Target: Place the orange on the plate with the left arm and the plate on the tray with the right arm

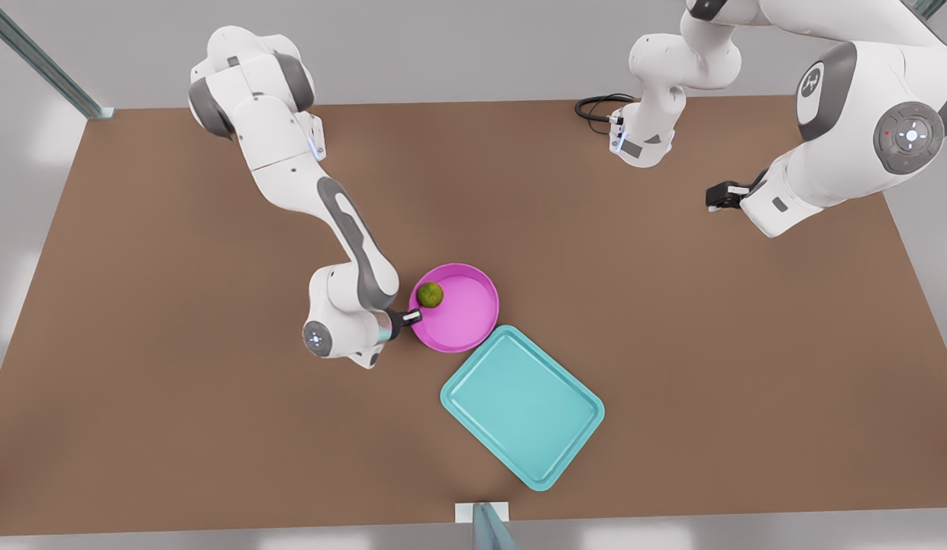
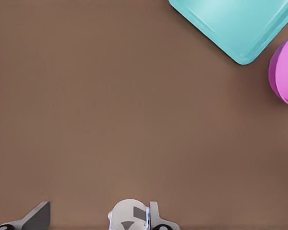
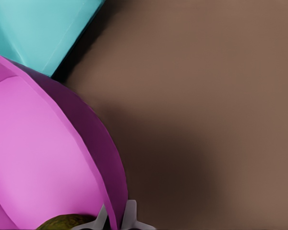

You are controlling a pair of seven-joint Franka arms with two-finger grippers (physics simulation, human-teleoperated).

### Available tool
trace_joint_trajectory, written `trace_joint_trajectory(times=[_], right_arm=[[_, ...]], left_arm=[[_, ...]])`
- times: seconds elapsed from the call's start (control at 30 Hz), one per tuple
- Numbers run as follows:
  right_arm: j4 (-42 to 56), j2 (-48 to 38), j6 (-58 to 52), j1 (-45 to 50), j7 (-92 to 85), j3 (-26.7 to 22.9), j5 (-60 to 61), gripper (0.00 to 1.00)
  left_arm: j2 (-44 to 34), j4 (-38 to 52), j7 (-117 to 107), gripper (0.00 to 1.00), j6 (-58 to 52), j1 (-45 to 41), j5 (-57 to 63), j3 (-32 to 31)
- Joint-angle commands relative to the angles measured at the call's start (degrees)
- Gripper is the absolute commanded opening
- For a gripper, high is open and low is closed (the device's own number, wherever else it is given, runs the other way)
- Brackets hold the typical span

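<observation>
The orange (image 1: 430, 294) lies inside the pink plate (image 1: 466, 305), near its rim on the front view's left. My right gripper (image 1: 408, 317) comes in low from that side and is shut on the plate's rim, one finger inside and one outside. In the right wrist view the fingertips (image 3: 103, 218) straddle the rim of the plate (image 3: 48, 158), with the orange (image 3: 67, 223) just beside them. The teal tray (image 1: 523, 405) lies on the table, one corner close to the plate. My left gripper (image 1: 722, 197) waits open, raised at the front view's right, far from the plate.
The brown table (image 1: 176, 305) stretches wide on all sides. A black cable (image 1: 596, 107) lies by the arm base at the back. From the left wrist view, the tray (image 2: 230, 24) and plate (image 2: 285, 72) sit far off across bare table.
</observation>
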Motion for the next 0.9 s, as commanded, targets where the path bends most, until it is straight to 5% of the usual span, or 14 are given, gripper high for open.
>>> trace_joint_trajectory(times=[0.0,0.43,0.8,0.87], right_arm=[[1.6,0.3,-0.6,0.0,0.3,-0.2,3.4,0.21],[28.0,17.0,16.6,-0.8,26.4,0.1,11.6,0.21],[36.8,25.8,24.6,1.7,31.7,3.0,13.4,0.21],[36.7,25.6,24.7,1.8,31.0,4.4,13.4,1.00]], left_arm=[[0.0,0.0,-0.8,1.00,-0.2,0.1,0.0,0.1],[0.5,0.5,-1.2,1.00,0.7,0.2,0.0,0.2],[0.7,0.5,-1.1,1.00,1.5,0.2,-0.1,0.3],[0.7,0.5,-1.1,1.00,1.5,0.2,-0.1,0.3]])
